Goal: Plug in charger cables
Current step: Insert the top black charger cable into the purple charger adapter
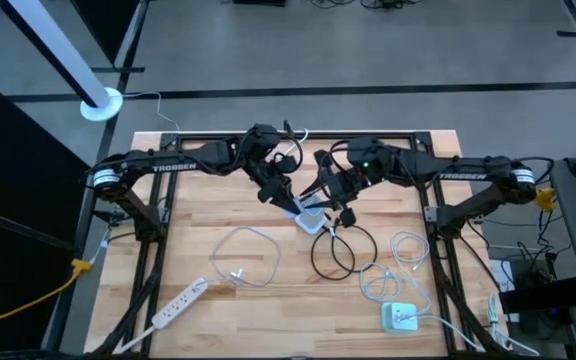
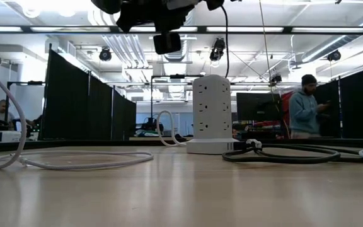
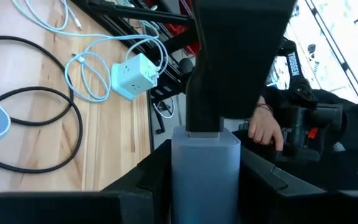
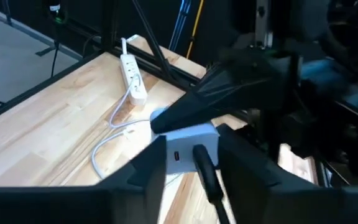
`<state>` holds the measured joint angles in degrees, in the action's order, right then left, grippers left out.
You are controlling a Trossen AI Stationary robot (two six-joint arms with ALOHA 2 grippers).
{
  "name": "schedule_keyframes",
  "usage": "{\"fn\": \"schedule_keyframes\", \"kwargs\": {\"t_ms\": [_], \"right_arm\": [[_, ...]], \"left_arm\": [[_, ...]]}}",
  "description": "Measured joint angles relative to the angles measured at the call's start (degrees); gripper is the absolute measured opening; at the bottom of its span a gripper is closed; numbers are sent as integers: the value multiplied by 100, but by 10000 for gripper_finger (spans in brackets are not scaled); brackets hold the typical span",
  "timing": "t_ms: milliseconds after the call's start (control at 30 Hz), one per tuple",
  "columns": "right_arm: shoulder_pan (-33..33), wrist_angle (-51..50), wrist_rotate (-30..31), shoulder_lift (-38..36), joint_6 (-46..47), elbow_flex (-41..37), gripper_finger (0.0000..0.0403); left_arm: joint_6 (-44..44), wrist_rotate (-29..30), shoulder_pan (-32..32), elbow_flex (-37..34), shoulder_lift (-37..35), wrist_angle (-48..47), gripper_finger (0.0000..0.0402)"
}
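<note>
Black charger cable: light, limp, best pinched at its stiff plug. Left gripper clamped on white charger brick; right gripper jaws apart around plug.

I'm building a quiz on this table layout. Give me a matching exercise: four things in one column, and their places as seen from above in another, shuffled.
Things:
1. black cable
2. socket tower
3. flat power strip
4. charger block

Places in the high view:
A. lower left corner
B. lower right corner
C. table middle, standing beneath the left claw
D. looped just below the open right claw

Pairs: 1-D, 2-C, 3-A, 4-B
</note>
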<state>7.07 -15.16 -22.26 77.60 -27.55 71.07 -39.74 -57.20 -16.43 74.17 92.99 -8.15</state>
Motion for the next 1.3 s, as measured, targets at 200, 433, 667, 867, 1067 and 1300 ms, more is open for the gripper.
{"fn": "schedule_keyframes", "kwargs": {"t_ms": [200,433,667,867,1067,1300], "right_arm": [[5,-164,330,-257,-11,0,167],[4,-457,345,-336,-24,0,141],[7,-560,434,-285,51,0,69],[7,-568,434,-307,81,0,11],[7,-560,430,-284,72,0,4],[-46,-507,378,-120,205,0,1]], "left_arm": [[45,-78,2,0,0,-30,118],[177,-94,2,0,0,-36,118],[177,-113,2,0,-2,-43,118],[177,-130,4,0,-4,-43,118],[177,-134,9,-2,-7,-51,118],[185,-172,13,-20,-9,-133,118]]}}
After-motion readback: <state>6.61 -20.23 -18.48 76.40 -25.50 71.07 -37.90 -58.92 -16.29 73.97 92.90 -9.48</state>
